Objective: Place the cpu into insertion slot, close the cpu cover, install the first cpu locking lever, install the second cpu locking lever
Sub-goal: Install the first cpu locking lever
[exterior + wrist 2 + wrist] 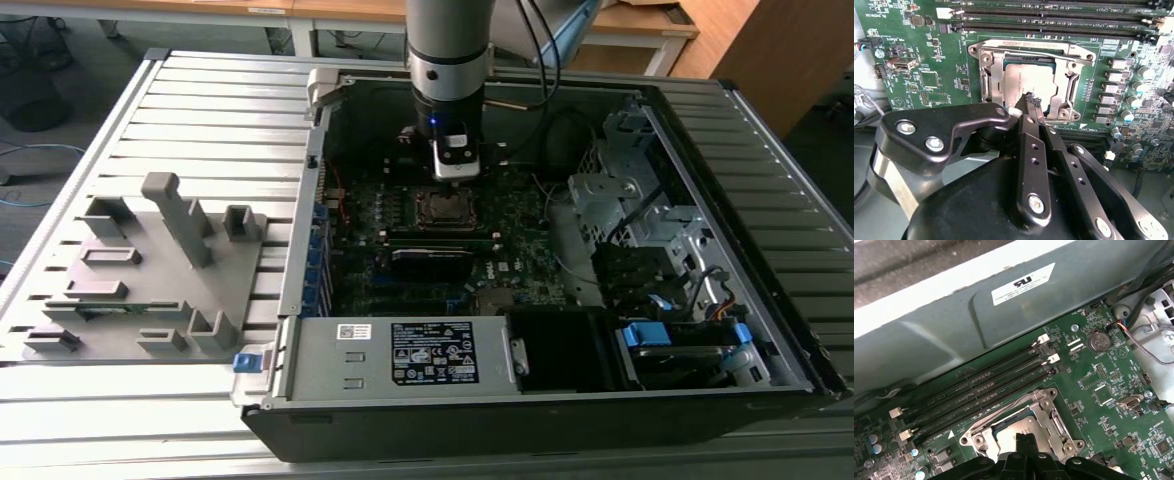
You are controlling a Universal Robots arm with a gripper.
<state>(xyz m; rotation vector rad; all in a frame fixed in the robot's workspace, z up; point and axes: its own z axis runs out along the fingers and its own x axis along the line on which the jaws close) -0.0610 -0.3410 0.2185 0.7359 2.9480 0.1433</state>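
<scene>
One hand [1030,98] hung low over the insertion slot [1030,82], its fingers [1029,127] pressed together with nothing gripped, tips nearly touching the cpu [1026,80]. That cpu sat inside the slot already, with the cpu cover [1026,47] lying flat around it. In the exterior view the slot [445,207] lay at 6 o'clock from the hand [457,170]. My read: lever stage, needing a careful sideways push on thin wire.

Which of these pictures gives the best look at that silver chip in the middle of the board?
The second wrist view: the cpu lies face-up and framed by the cpu cover. In the first wrist view, the gripper overlaps the chip. In the exterior view it is a small grey square.
</scene>
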